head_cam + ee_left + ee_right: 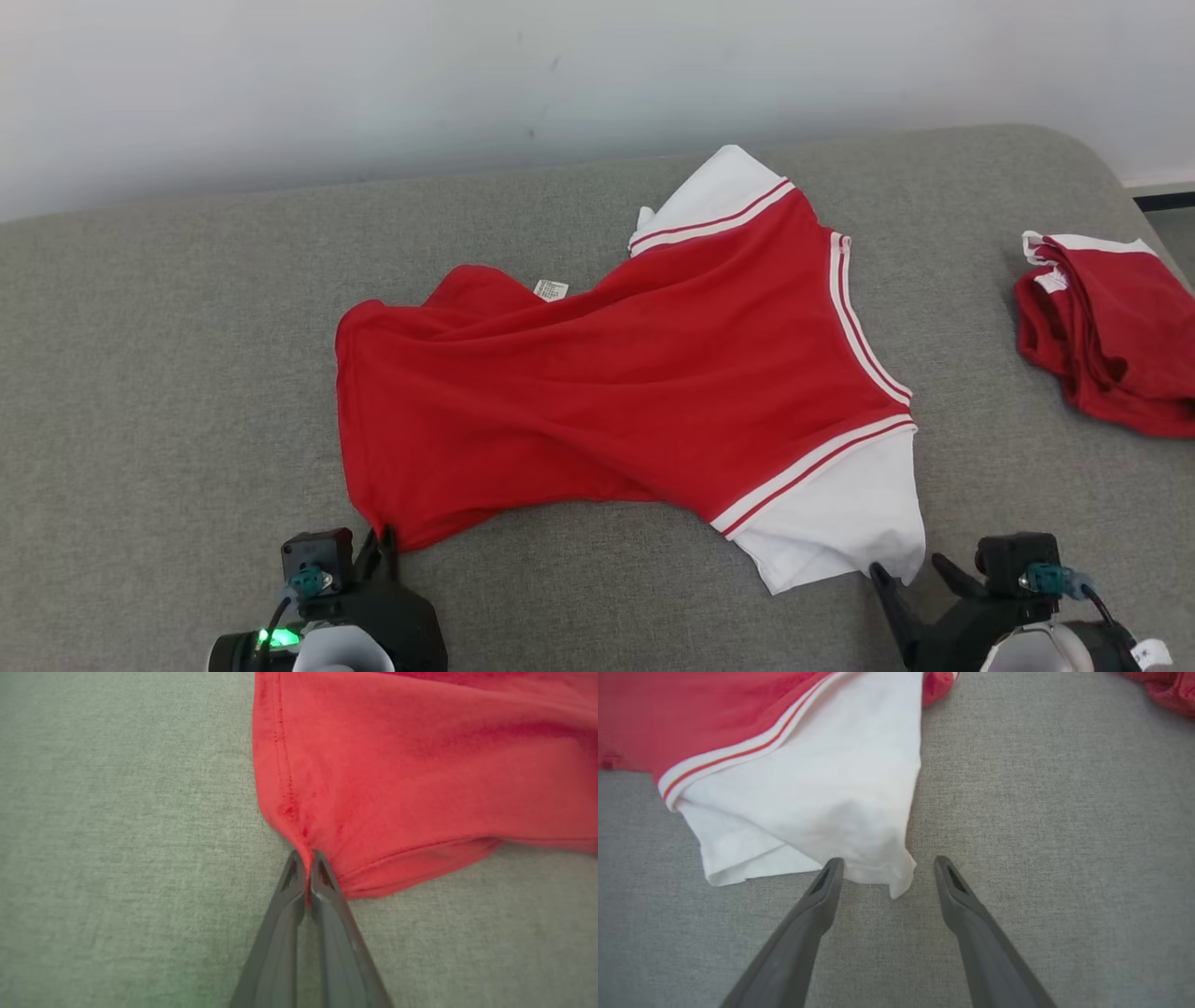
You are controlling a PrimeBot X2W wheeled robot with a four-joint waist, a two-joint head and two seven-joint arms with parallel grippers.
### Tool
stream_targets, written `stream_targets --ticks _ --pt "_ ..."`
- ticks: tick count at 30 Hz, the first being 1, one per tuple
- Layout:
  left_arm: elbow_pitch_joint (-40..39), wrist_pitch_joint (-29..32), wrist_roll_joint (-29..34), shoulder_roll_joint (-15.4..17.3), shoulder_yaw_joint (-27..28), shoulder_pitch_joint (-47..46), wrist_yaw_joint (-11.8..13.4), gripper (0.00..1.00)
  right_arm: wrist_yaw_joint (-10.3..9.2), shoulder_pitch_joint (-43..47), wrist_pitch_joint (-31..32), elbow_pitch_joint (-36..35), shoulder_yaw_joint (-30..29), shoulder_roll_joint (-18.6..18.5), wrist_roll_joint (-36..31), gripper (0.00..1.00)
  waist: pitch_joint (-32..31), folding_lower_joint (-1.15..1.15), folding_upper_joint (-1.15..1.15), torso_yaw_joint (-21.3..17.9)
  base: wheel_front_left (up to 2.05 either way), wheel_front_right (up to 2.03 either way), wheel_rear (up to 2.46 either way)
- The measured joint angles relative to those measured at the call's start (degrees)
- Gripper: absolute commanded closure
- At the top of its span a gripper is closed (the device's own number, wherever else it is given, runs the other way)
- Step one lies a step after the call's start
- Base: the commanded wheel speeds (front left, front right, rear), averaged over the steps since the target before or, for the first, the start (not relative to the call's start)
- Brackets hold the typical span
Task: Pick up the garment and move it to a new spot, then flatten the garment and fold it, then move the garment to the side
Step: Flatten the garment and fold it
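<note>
left gripper [381, 546], right down at the near edge, has its fingers [280, 914] pressed together on the red hem corner of the garment [607, 392]. the wrist view shows a thin pinch of cloth caught between the tips. over on the other side, right gripper [907, 567] has its fingers [817, 896] spread wide and is holding nothing. the white side-panel corner lies just between the tips; can't tell whether either one touches it.

the garment lies rumpled across the middle of the grey cushioned surface [187, 373], red body up, white panels at the near and far right. a second red garment [1111, 327] sits bunched well apart at the right edge.

this looks like the pickup, half secured. to do it well, the right fingers should reach a little deeper over that white corner and take both layers before closing. then both arms lift together and level, so the near edge stays taut and neither corner slips out.
</note>
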Motion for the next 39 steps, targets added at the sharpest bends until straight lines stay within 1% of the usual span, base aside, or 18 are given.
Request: stream_targets --ticks 3,7,8,9,10,15,17,20,22,25,27,29,30,33,36,39 --pt "0.24 -0.48 -0.44 0.08 -0.87 -0.45 0.15 1.0 0.0 -1.82 0.12 2.45 0.76 -0.76 -2.3 0.0 0.52 0.0 0.0 0.07 0.0 0.0 0.0" --pt "0.75 -0.92 -1.18 0.03 -1.71 -1.38 0.05 1.0 0.0 -3.71 -0.67 5.01 0.86 -0.71 -3.66 0.0 1.16 0.0 0.0 0.46 0.0 0.0 0.0" --pt "0.79 -1.09 -1.54 0.03 -1.85 -1.55 -0.01 1.0 0.0 -4.08 -0.87 5.55 0.75 -0.63 -3.7 0.27 1.29 0.0 0.0 0.57 0.0 0.0 0.0" --pt "0.8 -1.2 -1.72 0.02 -1.93 -1.66 -0.08 1.0 0.0 -4.42 -0.93 6.0 0.69 -0.59 -3.81 0.73 1.41 0.0 0.0 0.66 0.0 0.0 0.0" --pt "0.86 -1.46 -1.99 0.01 -1.99 -1.72 -0.3 1.0 0.0 -4.67 -1.3 6.31 0.77 -0.63 -4.09 1.0 1.52 0.0 0.0 0.74 0.0 0.0 0.0" --pt "0.09 -2.08 -4.2 -0.02 -1.27 -1.77 -1.52 1.0 0.0 -5.61 -5.22 5.66 0.86 -0.62 -3.32 1.0 1.21 0.01 0.01 0.76 0.0 0.0 0.0" --pt "-1.18 -2.09 -6.69 -0.1 -0.12 -1.58 -2.1 1.0 0.0 -5.6 -6.33 4.27 0.21 -0.55 -1.98 1.0 0.72 0.01 0.01 0.62 0.0 0.0 0.0" --pt "-4.52 -2.25 -11.18 -0.2 2.52 -1.23 -3.75 1.0 0.0 -5.6 -7.03 0.25 -0.3 -0.66 0.82 1.0 -0.25 0.01 0.01 0.29 0.0 0.0 0.0" --pt "-7.1 -2.33 -13.8 -0.15 4.24 -1.15 -5.04 1.0 0.0 -5.6 -6.73 -3.41 -0.56 -0.79 3.37 1.0 -0.99 0.01 0.01 -0.02 0.0 0.0 0.0" --pt "-10.77 -1.91 -18.66 -0.13 5.93 -1.16 -7.38 1.0 0.0 -5.73 -4.72 -9.43 -1.23 -1.27 8.46 1.0 -2.16 0.01 0.01 -0.52 0.0 0.0 0.0" --pt "-13.15 0.52 -21.02 -0.11 6.08 -1.75 -9.01 1.0 0.0 -6.27 -2.66 -13.5 -2.43 -1.29 12.69 1.0 -2.9 0.0 0.0 -0.75 0.0 0.0 0.0" --pt "-15.69 3.37 -22.9 -0.02 7.0 -3.28 -9.81 1.0 0.0 -7.98 -0.16 -17.42 -2.78 -1.56 15.48 1.0 -3.38 0.0 0.0 -1.05 0.0 0.0 0.0" --pt "-17.24 4.91 -24.75 0.15 7.78 -4.39 -10.03 1.0 0.0 -9.35 1.02 -19.03 -3.08 -1.92 16.35 1.0 -3.49 0.0 0.0 -1.27 0.0 0.0 0.0" --pt "-21.29 9.76 -26.7 1.94 8.79 -8.3 -9.85 1.0 0.0 -14.83 4.35 -22.41 -3.54 -3.27 18.29 1.0 -3.59 0.0 0.01 -1.92 0.0 0.0 0.0" --pt "-24.97 13.67 -27.37 4.08 9.33 -12.49 -8.97 1.0 0.0 -22.06 7.11 -23.9 -2.66 -4.39 19.11 1.0 -3.63 0.0 0.0 -2.53 0.0 0.0 0.0" --pt "-27.7 16.37 -28.25 5.43 10.42 -17.01 -7.39 1.0 0.0 -29.97 8.55 -23.36 -2.43 -4.34 20.14 1.0 -3.57 0.0 0.0 -3.15 0.0 0.0 0.0"
